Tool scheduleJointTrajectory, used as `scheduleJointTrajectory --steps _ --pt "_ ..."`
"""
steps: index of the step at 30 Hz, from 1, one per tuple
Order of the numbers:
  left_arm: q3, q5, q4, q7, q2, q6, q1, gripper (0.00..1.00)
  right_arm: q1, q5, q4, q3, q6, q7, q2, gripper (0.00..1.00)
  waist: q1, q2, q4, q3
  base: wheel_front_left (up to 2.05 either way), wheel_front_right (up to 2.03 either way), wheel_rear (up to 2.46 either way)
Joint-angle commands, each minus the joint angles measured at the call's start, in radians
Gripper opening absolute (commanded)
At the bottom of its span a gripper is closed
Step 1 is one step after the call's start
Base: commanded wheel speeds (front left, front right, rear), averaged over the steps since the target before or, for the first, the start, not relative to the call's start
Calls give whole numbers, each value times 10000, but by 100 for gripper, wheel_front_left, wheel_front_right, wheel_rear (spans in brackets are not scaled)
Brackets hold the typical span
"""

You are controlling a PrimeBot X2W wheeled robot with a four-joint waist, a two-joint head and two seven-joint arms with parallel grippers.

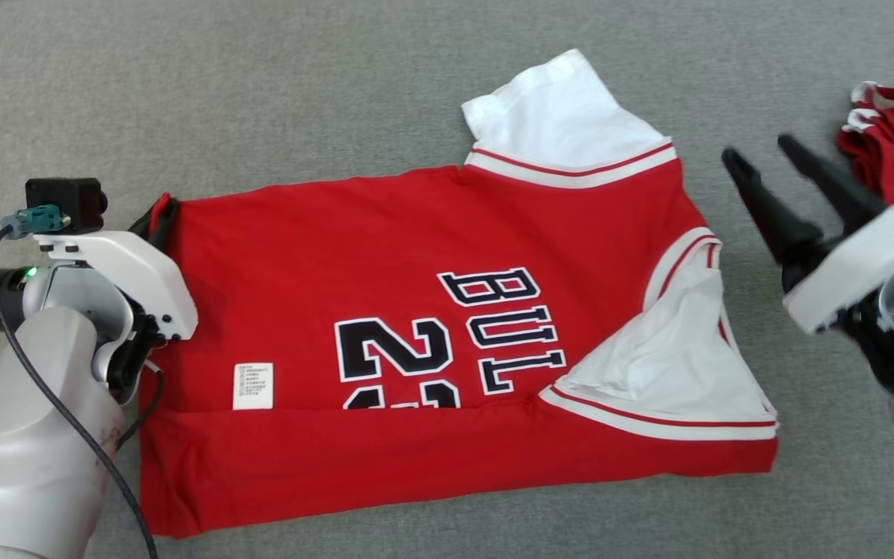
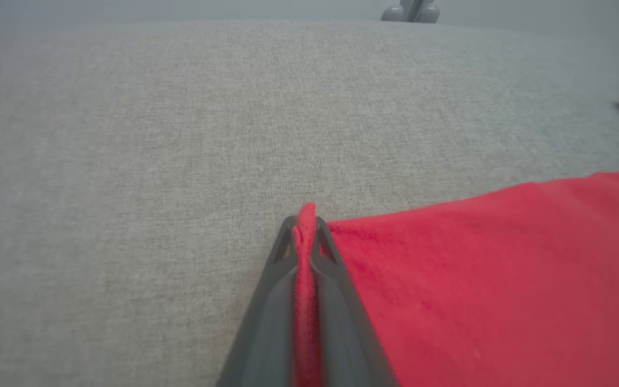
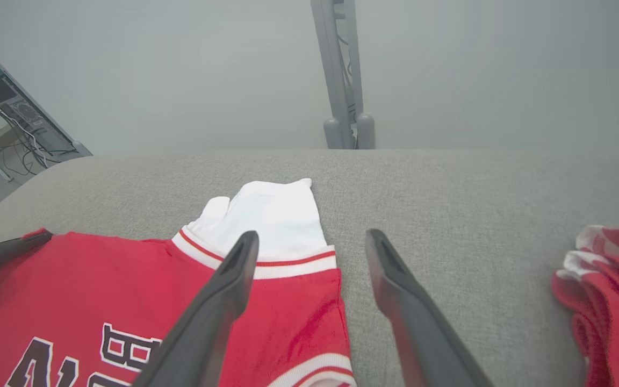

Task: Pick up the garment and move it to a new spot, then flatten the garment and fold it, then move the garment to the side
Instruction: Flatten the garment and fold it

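Now your left gripper [image 2: 304, 226] is clamped on a hem corner of the garment [image 1: 323, 248], cloth lying flat to its right, while your right gripper [image 1: 759, 149] hangs spread wide near the sleeved end, probably to pinch there for folding

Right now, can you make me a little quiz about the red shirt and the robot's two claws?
1. True or false: the left claw is shut on an edge of the red shirt.
2. Pick one. The right claw is: A) open and holding nothing, B) shut on a sock, C) shut on a cup.
3. Fill in the gap: the shirt's sleeves are ____ with red stripes on the trim.

Key: 1 true; 2 A; 3 white.
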Motion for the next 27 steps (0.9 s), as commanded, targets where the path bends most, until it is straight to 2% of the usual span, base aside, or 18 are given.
scheduleJointTrajectory --steps 1,6,14,20,27 --pt "4 15 27 20 18 -17 -83 0 -3 16 -60 -24 1 -8 -22 100 0 0 86 74 0 0 0" --pt "-298 19 -789 -800 -256 -112 -147 0 -1988 -417 1300 412 1 821 68 100 0 0 791 456 0 0 0" --pt "-688 90 -2054 -1487 -653 -146 -42 0 -4579 -854 3945 664 1 2099 243 100 0 0 1782 1187 0 0 0" --pt "-932 184 -2636 -1676 -926 -133 -92 0 -5793 -1188 5617 795 1 2729 441 100 0 0 2212 1563 0 0 0" --pt "-1075 201 -2993 -1664 -989 -87 -153 0 -6422 -1315 6587 1276 1 3156 498 100 0 0 2382 1636 0 0 0"
